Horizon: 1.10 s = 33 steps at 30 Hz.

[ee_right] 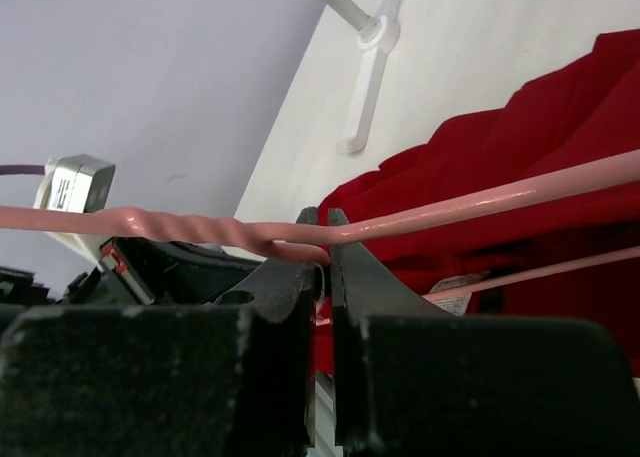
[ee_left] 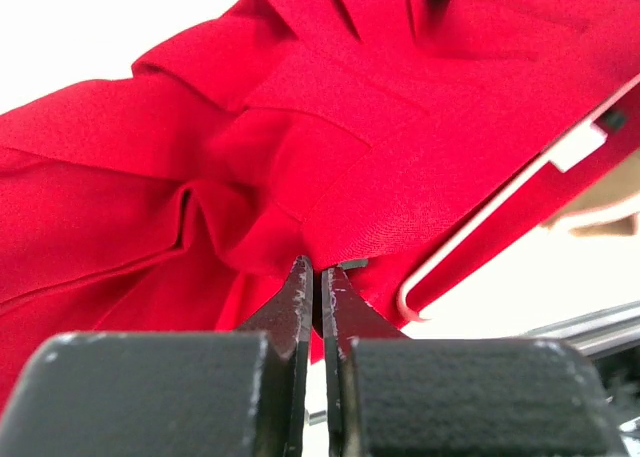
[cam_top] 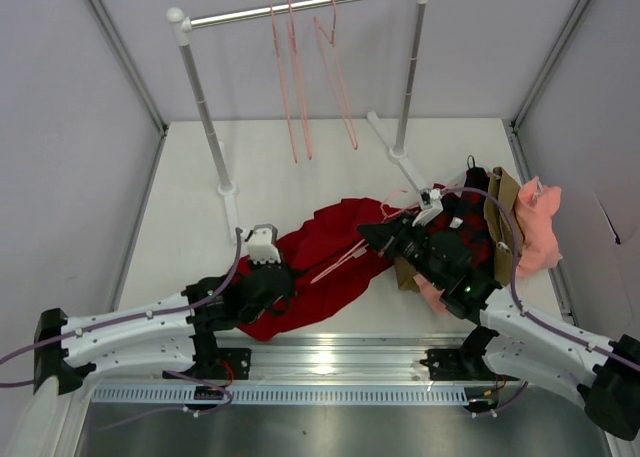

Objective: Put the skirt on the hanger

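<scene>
The deep-red skirt (cam_top: 320,257) lies crumpled on the table between the arms. My left gripper (cam_top: 283,289) is at its near left edge; in the left wrist view the gripper (ee_left: 320,273) is shut on a fold of the skirt (ee_left: 300,127). A salmon-pink wire hanger (cam_top: 340,262) lies across the skirt. My right gripper (cam_top: 367,233) is at the skirt's right edge. In the right wrist view it (ee_right: 325,239) is shut on the hanger (ee_right: 480,199) next to its twisted neck. The hanger's rounded corner shows in the left wrist view (ee_left: 480,227).
A white clothes rack (cam_top: 300,7) stands at the back with three more pink hangers (cam_top: 300,77) on its rail; its feet (cam_top: 395,147) rest on the table. A red-and-black plaid garment (cam_top: 460,235), a brown paper bag (cam_top: 503,212) and a salmon-pink garment (cam_top: 540,222) lie at the right.
</scene>
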Each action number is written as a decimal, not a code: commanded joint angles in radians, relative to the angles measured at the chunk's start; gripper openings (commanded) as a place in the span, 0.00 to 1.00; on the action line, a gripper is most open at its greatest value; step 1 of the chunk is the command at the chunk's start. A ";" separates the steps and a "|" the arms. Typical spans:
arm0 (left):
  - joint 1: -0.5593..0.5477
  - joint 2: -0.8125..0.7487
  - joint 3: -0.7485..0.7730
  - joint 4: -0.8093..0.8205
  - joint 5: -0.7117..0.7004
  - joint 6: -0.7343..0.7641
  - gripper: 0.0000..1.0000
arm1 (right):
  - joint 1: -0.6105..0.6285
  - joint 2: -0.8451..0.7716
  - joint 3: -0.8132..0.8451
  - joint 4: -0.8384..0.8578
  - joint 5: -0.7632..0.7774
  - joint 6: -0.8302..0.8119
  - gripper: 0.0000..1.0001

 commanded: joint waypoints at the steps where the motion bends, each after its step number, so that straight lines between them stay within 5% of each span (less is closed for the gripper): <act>1: 0.022 0.049 0.002 -0.001 0.066 0.107 0.00 | -0.006 0.057 -0.012 0.044 0.132 -0.059 0.00; 9: 0.033 0.114 -0.168 0.176 0.182 0.006 0.02 | -0.027 0.117 -0.058 0.089 0.154 -0.060 0.00; 24: 0.051 0.115 -0.164 0.205 0.216 0.072 0.14 | -0.108 0.021 -0.111 -0.074 -0.037 -0.126 0.00; 27: 0.051 0.137 -0.138 0.162 0.206 0.072 0.20 | -0.116 -0.036 -0.154 -0.063 -0.029 -0.107 0.00; 33: 0.049 0.128 -0.075 0.110 0.238 0.101 0.50 | -0.131 -0.065 -0.178 -0.092 -0.064 -0.105 0.00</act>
